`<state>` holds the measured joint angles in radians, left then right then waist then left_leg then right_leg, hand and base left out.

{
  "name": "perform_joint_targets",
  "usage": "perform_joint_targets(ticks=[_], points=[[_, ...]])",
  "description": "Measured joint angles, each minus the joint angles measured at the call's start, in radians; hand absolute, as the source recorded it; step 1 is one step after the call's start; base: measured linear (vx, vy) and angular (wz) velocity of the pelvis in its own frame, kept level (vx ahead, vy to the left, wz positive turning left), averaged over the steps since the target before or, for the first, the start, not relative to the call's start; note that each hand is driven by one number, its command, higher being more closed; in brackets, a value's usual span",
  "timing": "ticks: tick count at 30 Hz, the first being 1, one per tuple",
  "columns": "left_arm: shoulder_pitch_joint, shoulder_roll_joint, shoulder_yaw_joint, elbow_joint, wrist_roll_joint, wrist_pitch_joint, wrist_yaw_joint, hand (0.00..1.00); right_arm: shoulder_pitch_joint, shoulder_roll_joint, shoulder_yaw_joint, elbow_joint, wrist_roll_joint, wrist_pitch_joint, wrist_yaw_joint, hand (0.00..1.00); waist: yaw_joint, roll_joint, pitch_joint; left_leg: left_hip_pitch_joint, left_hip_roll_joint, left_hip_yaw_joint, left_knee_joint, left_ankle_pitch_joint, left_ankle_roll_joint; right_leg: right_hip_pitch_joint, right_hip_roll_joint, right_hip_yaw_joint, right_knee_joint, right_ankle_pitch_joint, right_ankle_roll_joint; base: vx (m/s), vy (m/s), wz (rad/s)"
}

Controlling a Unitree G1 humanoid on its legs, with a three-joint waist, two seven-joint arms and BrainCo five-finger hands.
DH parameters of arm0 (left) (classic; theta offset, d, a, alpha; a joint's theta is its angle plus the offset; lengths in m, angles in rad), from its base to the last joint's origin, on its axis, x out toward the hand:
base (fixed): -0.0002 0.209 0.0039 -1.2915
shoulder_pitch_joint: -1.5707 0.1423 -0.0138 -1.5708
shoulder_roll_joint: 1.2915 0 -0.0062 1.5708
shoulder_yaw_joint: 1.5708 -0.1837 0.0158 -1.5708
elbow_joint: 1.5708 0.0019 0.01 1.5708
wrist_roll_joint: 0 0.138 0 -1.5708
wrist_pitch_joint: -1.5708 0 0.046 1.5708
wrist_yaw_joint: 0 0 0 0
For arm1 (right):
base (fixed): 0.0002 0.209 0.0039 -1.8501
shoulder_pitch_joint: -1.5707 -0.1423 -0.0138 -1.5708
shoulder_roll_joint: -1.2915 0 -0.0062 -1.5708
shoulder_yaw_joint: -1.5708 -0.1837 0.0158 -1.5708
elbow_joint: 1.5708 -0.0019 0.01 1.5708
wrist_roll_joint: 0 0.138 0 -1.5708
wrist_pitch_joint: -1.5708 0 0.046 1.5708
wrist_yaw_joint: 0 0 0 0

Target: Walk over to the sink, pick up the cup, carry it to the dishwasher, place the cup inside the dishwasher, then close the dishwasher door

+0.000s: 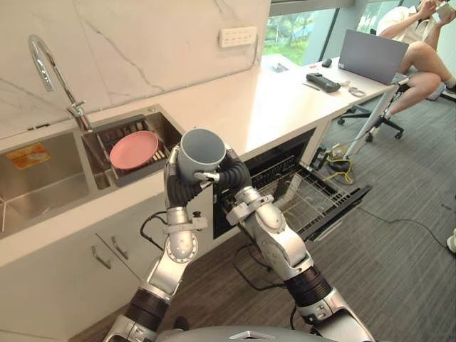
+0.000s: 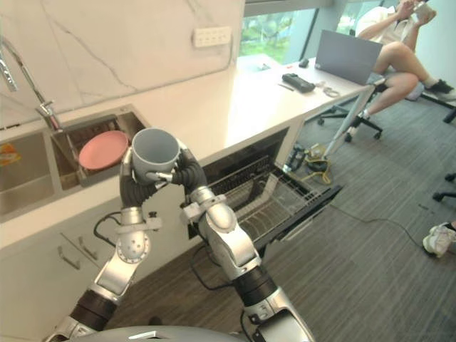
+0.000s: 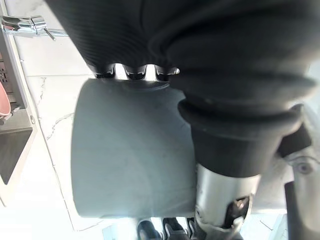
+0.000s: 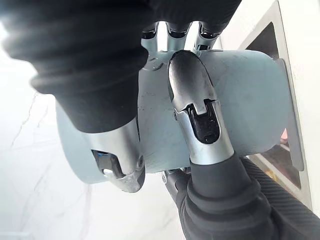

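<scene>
The robot holds the grey cup (image 1: 201,149) up in the middle of the picture, just above the front edge of the white counter (image 1: 242,107). Both hands are on it. The left hand (image 1: 179,187) hugs it from the left and the right hand (image 1: 234,174) from the right. The fingers of both are curled tight round the cup. Up close, the right thumb (image 4: 196,107) presses flat on the cup's side, and the left fingers (image 3: 135,74) peek out past its far side. I think it uses two hands so the smooth round cup cannot slip while it walks. The cup's open mouth points up and a bit toward the robot's head, and it looks empty inside. To the left of the cup is the sink (image 1: 43,192), with a pink plate (image 1: 134,149) lying in a rack and the tap (image 1: 50,64) in the upper left. So the cup is out of the sink. To the lower right, the dishwasher door (image 1: 349,199) lies open and flat. The wire rack (image 1: 299,189) is pulled out over it, ready for the cup. The cup is not in there yet. The robot needs to turn right and lower it. In the upper right a person (image 1: 420,50) sits by a laptop (image 1: 372,55), well away.
</scene>
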<state>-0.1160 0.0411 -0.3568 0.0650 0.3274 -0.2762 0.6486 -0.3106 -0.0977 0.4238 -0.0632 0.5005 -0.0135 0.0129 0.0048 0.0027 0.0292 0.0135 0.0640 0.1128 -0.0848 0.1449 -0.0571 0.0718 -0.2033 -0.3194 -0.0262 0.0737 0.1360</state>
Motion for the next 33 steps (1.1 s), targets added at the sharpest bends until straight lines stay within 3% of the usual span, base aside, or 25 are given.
perform_joint_targets(ticks=[4, 5, 13, 19, 24, 28, 33], points=[[-0.020, 0.017, -0.004, 0.001, 0.001, -0.011, -0.002, 1.00, -0.014, -0.009, 0.001, 0.006, 0.105, -0.016, 0.000, 1.00, 0.003, 0.001, -0.002, -0.006, 0.000, -0.006, 0.000, 0.002, -0.003, -0.001, 0.000, -0.007, 0.000, -0.001, 0.001, -0.01, -0.004, 0.06], [-0.020, 0.025, -0.005, -0.001, 0.000, -0.019, -0.008, 0.00, -0.014, -0.012, 0.005, 0.008, 0.143, -0.029, 0.000, 1.00, 0.003, 0.001, -0.005, -0.009, 0.000, -0.009, 0.000, 0.003, -0.003, -0.002, 0.000, -0.011, 0.000, 0.000, 0.001, -0.01, -0.008, 0.07], [-0.012, 0.058, -0.061, -0.021, 0.000, -0.048, -0.089, 0.00, -0.014, -0.012, -0.015, 0.042, 0.301, -0.126, 0.002, 1.00, 0.010, 0.008, -0.015, -0.012, 0.001, -0.011, 0.000, 0.003, -0.004, -0.003, 0.001, -0.014, -0.002, 0.001, -0.001, 0.00, -0.003, 0.01], [-0.017, 0.073, -0.072, -0.067, 0.051, 0.014, -0.097, 0.00, -0.014, -0.012, -0.009, 0.042, 0.358, -0.172, 0.002, 1.00, 0.009, 0.016, -0.020, -0.011, 0.003, -0.008, 0.000, 0.002, -0.004, -0.004, 0.003, -0.011, -0.005, 0.000, -0.001, 0.00, 0.000, 0.00], [-0.033, 0.127, -0.075, -0.083, 0.169, 0.085, -0.074, 0.00, -0.012, -0.012, -0.021, 0.045, 0.400, -0.180, 0.001, 1.00, 0.003, 0.017, -0.020, -0.012, 0.003, -0.003, 0.000, 0.001, -0.004, -0.007, 0.004, -0.002, -0.005, 0.000, 0.000, 0.00, 0.000, -0.01], [-0.023, 0.154, -0.070, -0.081, 0.207, 0.090, -0.046, 0.00, -0.010, 0.004, -0.063, 0.042, 0.440, -0.180, 0.033, 1.00, -0.005, 0.019, -0.019, -0.016, 0.003, 0.001, 0.000, 0.001, -0.004, -0.015, 0.004, 0.004, -0.004, 0.000, 0.000, 0.00, 0.000, -0.03], [-0.004, 0.139, 0.001, -0.047, 0.215, 0.091, 0.008, 0.00, 0.017, 0.051, -0.213, 0.036, 0.496, -0.235, 0.070, 1.00, -0.011, 0.027, -0.015, -0.017, 0.003, 0.005, 0.000, -0.001, -0.004, -0.018, 0.004, 0.007, -0.004, 0.000, 0.000, 0.00, 0.000, 0.00]])
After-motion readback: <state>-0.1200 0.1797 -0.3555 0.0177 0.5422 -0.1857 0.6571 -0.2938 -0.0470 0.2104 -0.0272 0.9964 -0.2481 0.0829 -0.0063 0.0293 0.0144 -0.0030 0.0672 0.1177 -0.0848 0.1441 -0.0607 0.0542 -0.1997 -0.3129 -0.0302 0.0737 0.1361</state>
